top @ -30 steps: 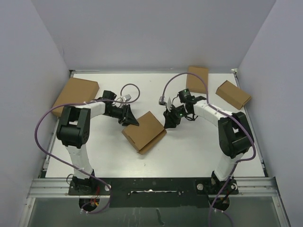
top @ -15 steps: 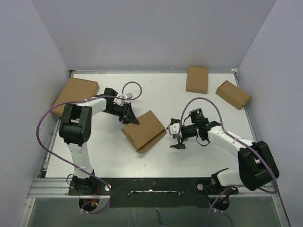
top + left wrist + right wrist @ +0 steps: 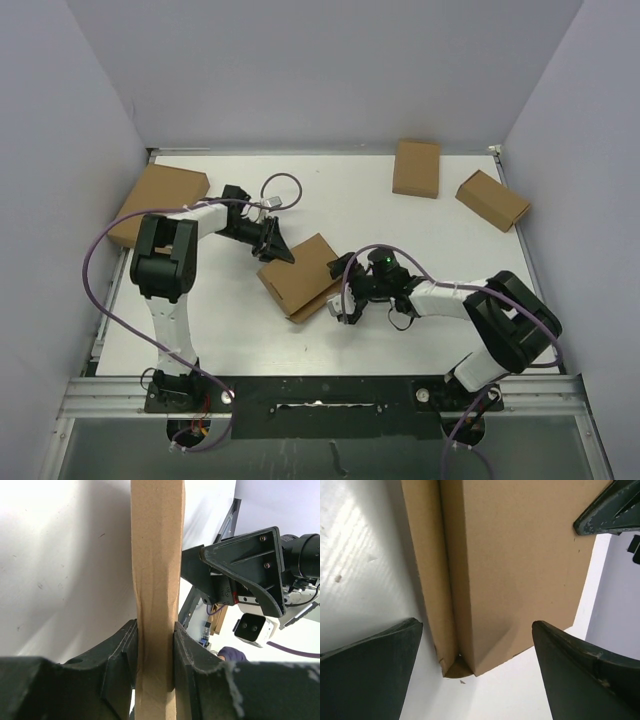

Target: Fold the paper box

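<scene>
Top external view: the box lies near the middle of the white bench, turned slantwise, with a second layer of cardboard showing along its near right edge. The left tool meets the box at its far left corner, and the right tool sits at the near right corner, so the two arms flank it from opposite sides. A big box rests at the far left edge of the bench. Two small boxes lie at the far right, well apart from the work. In the left wrist view the dark fingers are pressed against both faces of a thin cardboard edge that runs straight up the frame. No gap shows between pads and card, so this tool is clamped on the box. The other arm's black tool shows just beyond that edge. In the right wrist view the fingers stand wide apart with the box corner between them, neither one touching the cardboard. That corner shows a narrow strip on the left folded against a broad panel on the right. A small rounded tab peeks out at the bottom where they meet. A tip of the left tool shows at the upper right of that view, over the far side of the broad panel.
</scene>
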Motion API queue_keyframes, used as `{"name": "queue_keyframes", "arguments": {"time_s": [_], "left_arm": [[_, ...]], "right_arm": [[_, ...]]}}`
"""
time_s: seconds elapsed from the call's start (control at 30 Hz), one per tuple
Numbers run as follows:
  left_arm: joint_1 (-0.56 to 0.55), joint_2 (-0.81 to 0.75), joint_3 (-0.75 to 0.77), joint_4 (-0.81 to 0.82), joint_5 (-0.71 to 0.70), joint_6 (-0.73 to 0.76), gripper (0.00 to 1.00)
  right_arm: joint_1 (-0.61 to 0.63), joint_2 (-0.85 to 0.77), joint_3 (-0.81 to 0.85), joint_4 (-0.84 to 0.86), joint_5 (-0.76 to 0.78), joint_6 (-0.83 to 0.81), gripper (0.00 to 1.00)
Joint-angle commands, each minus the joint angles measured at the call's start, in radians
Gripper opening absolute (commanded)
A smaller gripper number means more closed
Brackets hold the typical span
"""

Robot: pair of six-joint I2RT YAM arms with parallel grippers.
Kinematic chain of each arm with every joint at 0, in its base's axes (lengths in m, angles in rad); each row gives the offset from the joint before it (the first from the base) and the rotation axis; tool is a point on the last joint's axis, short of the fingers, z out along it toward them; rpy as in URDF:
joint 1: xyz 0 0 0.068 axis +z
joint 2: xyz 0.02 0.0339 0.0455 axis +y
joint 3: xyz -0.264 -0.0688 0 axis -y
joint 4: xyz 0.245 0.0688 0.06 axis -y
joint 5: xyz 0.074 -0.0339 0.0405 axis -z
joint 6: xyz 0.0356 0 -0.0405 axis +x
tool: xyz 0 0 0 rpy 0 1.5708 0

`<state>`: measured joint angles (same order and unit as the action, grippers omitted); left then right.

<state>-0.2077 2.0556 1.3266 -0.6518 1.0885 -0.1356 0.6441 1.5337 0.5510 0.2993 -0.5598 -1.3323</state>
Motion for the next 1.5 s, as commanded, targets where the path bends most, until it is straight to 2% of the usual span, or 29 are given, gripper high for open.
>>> {"name": "queue_keyframes", "arguments": {"time_s": [0.0, 0.1, 0.2, 0.37, 0.47, 0.77, 0.93, 1.07, 1.13, 1.27, 1.47], "left_arm": [[-0.008, 0.052, 0.044, -0.032, -0.035, 0.042, 0.17], [-0.011, 0.06, 0.054, -0.037, -0.035, 0.042, 0.2], [-0.01, 0.06, 0.06, -0.037, -0.036, 0.034, 0.24], [-0.009, 0.05, 0.074, -0.035, -0.046, 0.017, 0.3], [-0.009, 0.043, 0.081, -0.035, -0.057, 0.008, 0.35], [0.025, -0.067, 0.069, 0.02, -0.175, -0.079, 0.6], [0.039, -0.24, 0.01, 0.099, -0.296, -0.095, 0.63], [0.039, -0.456, -0.153, 0.239, -0.436, -0.126, 0.68], [0.038, -0.569, -0.258, 0.303, -0.486, -0.17, 0.66], [0.011, -0.793, -0.457, 0.356, -0.562, -0.34, 0.55], [-0.166, -1.137, -0.694, 0.286, -0.806, -0.643, 0.39]], "right_arm": [[0.022, 0.029, 0.0, 0.091, 0.046, -0.032, 0.99], [0.026, 0.044, 0.02, 0.042, 0.027, -0.054, 0.93], [0.026, 0.048, 0.053, -0.055, 0.008, -0.077, 0.81], [0.026, 0.059, 0.092, -0.161, -0.017, -0.092, 0.67], [0.025, 0.064, 0.111, -0.2, -0.017, -0.091, 0.61], [0.022, 0.078, 0.135, -0.249, -0.02, -0.087, 0.56], [0.022, 0.09, 0.162, -0.267, -0.01, -0.053, 0.55], [0.019, 0.094, 0.187, -0.291, -0.003, -0.041, 0.54], [0.019, 0.101, 0.202, -0.307, -0.005, -0.04, 0.54], [0.011, 0.116, 0.238, -0.361, -0.018, -0.046, 0.52], [0.011, 0.128, 0.273, -0.42, -0.035, -0.061, 0.5]]}}
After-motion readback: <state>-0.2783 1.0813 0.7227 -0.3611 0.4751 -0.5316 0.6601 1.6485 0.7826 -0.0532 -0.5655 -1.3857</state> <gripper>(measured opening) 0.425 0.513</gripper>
